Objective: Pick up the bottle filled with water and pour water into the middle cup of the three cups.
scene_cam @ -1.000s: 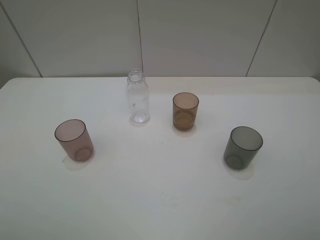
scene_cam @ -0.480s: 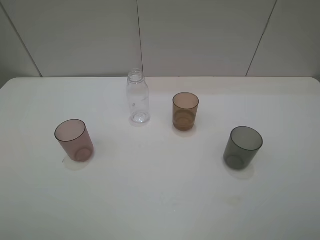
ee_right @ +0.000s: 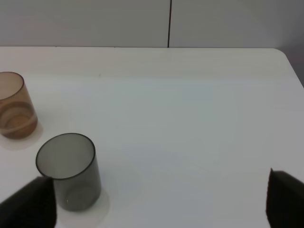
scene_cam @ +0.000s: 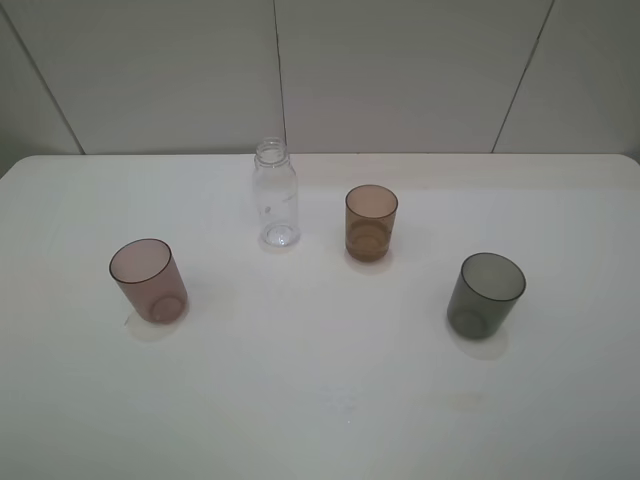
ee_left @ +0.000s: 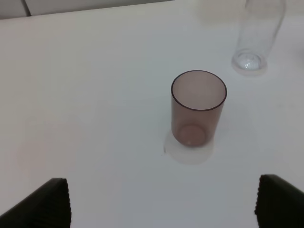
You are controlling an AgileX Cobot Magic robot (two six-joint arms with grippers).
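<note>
The clear capless bottle [scene_cam: 275,196] stands upright at the back of the white table [scene_cam: 320,400]; its lower part shows in the left wrist view [ee_left: 256,38]. The amber middle cup [scene_cam: 371,222] stands upright just right of it, and also shows in the right wrist view [ee_right: 13,107]. The pinkish-mauve cup [scene_cam: 148,280] stands front left, straight ahead of my left gripper [ee_left: 164,209], which is open and empty. The dark grey cup [scene_cam: 486,293] stands front right, near my open, empty right gripper [ee_right: 159,204]. Neither gripper shows in the exterior high view.
A pale panelled wall [scene_cam: 400,70] runs behind the table's far edge. The table's right edge shows in the right wrist view [ee_right: 292,66]. The pinkish-mauve cup [ee_left: 197,109] and the grey cup [ee_right: 69,171] stand close in front of the grippers.
</note>
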